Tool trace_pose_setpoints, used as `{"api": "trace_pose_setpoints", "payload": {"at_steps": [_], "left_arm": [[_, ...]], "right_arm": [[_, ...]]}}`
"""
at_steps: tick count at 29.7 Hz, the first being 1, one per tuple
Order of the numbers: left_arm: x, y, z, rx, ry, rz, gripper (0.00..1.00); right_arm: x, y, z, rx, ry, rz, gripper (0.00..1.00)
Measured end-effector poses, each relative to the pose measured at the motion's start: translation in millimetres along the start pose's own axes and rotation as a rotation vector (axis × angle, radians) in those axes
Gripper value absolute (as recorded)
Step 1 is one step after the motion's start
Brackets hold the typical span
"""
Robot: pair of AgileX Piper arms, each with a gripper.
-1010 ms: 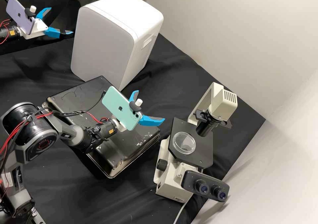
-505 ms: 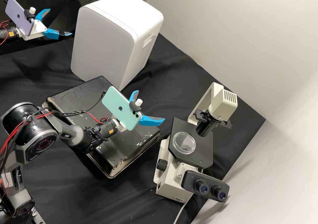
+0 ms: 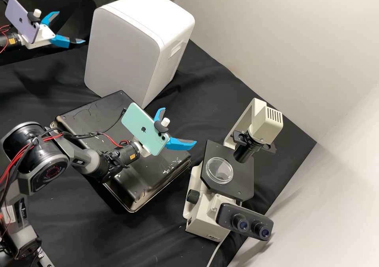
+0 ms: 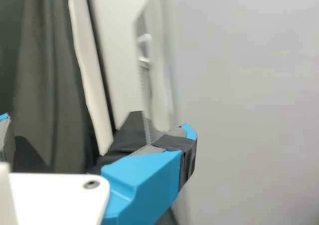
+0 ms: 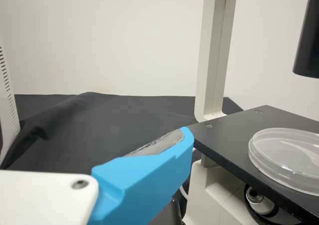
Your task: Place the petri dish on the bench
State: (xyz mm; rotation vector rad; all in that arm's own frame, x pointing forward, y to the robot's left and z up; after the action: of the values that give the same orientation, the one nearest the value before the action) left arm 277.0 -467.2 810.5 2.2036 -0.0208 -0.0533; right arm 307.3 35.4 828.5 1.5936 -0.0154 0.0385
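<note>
A clear petri dish (image 3: 219, 170) lies on the black stage (image 3: 241, 186) of a white microscope (image 3: 205, 215) at the bench's right end; in the right wrist view the petri dish (image 5: 286, 157) sits just beyond my blue finger (image 5: 149, 172). My right gripper (image 3: 178, 127) hovers open and empty above the black tray, a short way left of the stage. Far off at the back left corner my left gripper (image 3: 71, 26) hangs open with nothing in it, beside the white box; one of its fingers (image 4: 149, 177) faces that box's side.
A tall white box (image 3: 138, 42) stands at the back. A shallow black tray (image 3: 94, 113) lies in front of it, under the right arm. Black cloth (image 3: 205, 97) covers the bench between the box and the microscope. A pale wall runs along the right.
The left gripper at the back has drifted very slightly leftward. The right arm and the petri dish have not moved.
</note>
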Motion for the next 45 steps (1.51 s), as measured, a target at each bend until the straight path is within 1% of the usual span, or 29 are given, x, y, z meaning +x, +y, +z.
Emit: {"api": "trace_pose_setpoints", "payload": {"at_steps": [2, 3, 4, 5, 6, 7, 8, 9, 10, 12, 13, 14, 18, 19, 21, 25, 26, 28, 29, 30, 33, 34, 37, 39, 42, 44, 45], "left_arm": [[-16.0, -2.8, 11.7, 0.002, -0.049, -0.002, 1.0], [-22.8, -3.2, 17.3, 0.002, -0.074, 0.002, 1.0], [-31.4, -5.8, 21.6, 0.004, -0.094, -0.001, 1.0], [-35.7, -6.6, 24.4, 0.014, -0.108, 0.001, 1.0], [-44.9, -9.0, 28.9, 0.029, -0.132, -0.003, 1.0], [-48.5, -9.6, 30.4, 0.035, -0.138, 0.0, 1.0], [-52.8, -10.4, 32.2, 0.035, -0.146, 0.001, 1.0], [-59.8, -12.1, 35.1, 0.032, -0.163, -0.005, 1.0], [-63.6, -12.8, 36.8, 0.028, -0.171, -0.007, 1.0], [-72.2, -14.4, 40.8, 0.013, -0.187, -0.013, 1.0], [-76.9, -14.3, 44.1, 0.004, -0.202, -0.011, 1.0], [-82.0, -15.1, 48.0, 0.001, -0.227, -0.012, 1.0], [-99.7, -19.7, 59.2, -0.002, -0.317, -0.005, 1.0], [-106.1, -22.7, 62.6, 0.001, -0.35, -0.009, 1.0], [-114.4, -26.3, 65.7, 0.01, -0.385, -0.013, 1.0], [-125.3, -28.9, 71.5, 0.006, -0.429, -0.016, 1.0], [-126.3, -28.5, 72.4, 0.002, -0.43, -0.011, 1.0], [-129.0, -27.1, 75.0, -0.013, -0.439, 0.001, 1.0], [-130.3, -26.1, 76.7, -0.023, -0.444, 0.009, 1.0], [-133.0, -24.8, 79.7, -0.029, -0.455, 0.022, 1.0], [-138.1, -23.3, 83.7, -0.034, -0.463, 0.027, 1.0], [-139.6, -22.8, 84.7, -0.028, -0.465, 0.03, 1.0], [-143.8, -21.8, 87.5, -0.034, -0.47, 0.031, 1.0], [-145.7, -21.2, 87.9, -0.027, -0.463, 0.034, 1.0], [-147.9, -21.6, 89.2, -0.025, -0.461, 0.029, 1.0], [-148.9, -22.1, 90.0, -0.018, -0.462, 0.026, 1.0], [-149.3, -22.2, 90.6, -0.017, -0.467, 0.026, 1.0]], "right_arm": [[0.0, 0.0, 0.0, 0.0, 0.0, 0.0, 1.0], [0.0, 0.0, 0.0, 0.0, 0.0, 0.0, 1.0], [0.0, 0.0, 0.0, 0.0, 0.0, 0.0, 1.0], [0.0, 0.0, 0.0, 0.0, 0.0, 0.0, 1.0], [0.0, 0.0, 0.0, 0.0, 0.0, 0.0, 1.0], [0.0, 0.0, 0.0, 0.0, 0.0, 0.0, 1.0], [0.0, 0.0, 0.0, 0.0, 0.0, 0.0, 1.0], [0.0, 0.0, 0.0, 0.0, 0.0, 0.0, 1.0], [0.0, 0.0, 0.0, 0.0, 0.0, 0.0, 1.0], [0.0, 0.0, 0.0, 0.0, 0.0, 0.0, 1.0], [0.0, 0.0, 0.0, 0.0, 0.0, 0.0, 1.0], [0.0, 0.0, 0.0, 0.0, 0.0, 0.0, 1.0], [0.0, 0.0, 0.0, 0.0, 0.0, 0.0, 1.0], [0.0, 0.0, 0.0, 0.0, 0.0, 0.0, 1.0], [0.0, 0.0, 0.0, 0.0, 0.0, 0.0, 1.0], [0.0, 0.0, 0.0, 0.0, 0.0, 0.0, 1.0], [0.0, 0.0, 0.0, 0.0, 0.0, 0.0, 1.0], [0.0, 0.0, 0.0, 0.0, 0.0, 0.0, 1.0], [0.0, 0.0, 0.0, 0.0, 0.0, 0.0, 1.0], [0.0, 0.0, 0.0, 0.0, 0.0, 0.0, 1.0], [0.0, 0.0, 0.0, 0.0, 0.0, 0.0, 1.0], [0.0, 0.0, 0.0, 0.0, 0.0, 0.0, 1.0], [0.0, 0.0, 0.0, 0.0, 0.0, 0.0, 1.0], [0.0, 0.0, 0.0, 0.0, 0.0, 0.0, 1.0], [0.0, 0.0, 0.0, 0.0, 0.0, 0.0, 1.0], [0.0, 0.0, 0.0, 0.0, 0.0, 0.0, 1.0], [0.0, 0.0, 0.0, 0.0, 0.0, 0.0, 1.0]]}}
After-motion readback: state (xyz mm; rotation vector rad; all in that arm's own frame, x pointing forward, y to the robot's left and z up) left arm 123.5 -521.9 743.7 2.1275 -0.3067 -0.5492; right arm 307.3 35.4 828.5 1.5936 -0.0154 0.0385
